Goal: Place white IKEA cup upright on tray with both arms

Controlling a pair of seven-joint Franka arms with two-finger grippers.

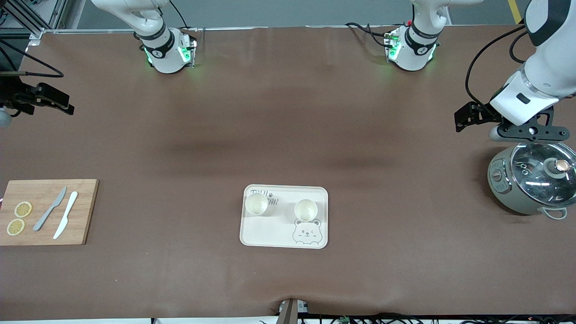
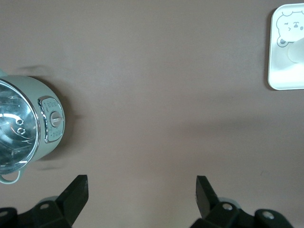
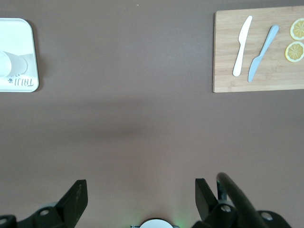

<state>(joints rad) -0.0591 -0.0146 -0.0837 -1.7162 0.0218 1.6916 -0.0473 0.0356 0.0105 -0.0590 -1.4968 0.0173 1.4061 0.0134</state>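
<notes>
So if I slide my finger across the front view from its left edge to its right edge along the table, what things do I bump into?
Wooden cutting board with lemon slices and two knives → cream tray holding two white cups → grey-green cooker with a glass lid.

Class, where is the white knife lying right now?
In the front view the white knife lies on the wooden cutting board at the right arm's end of the table, beside the grey knife.
</notes>
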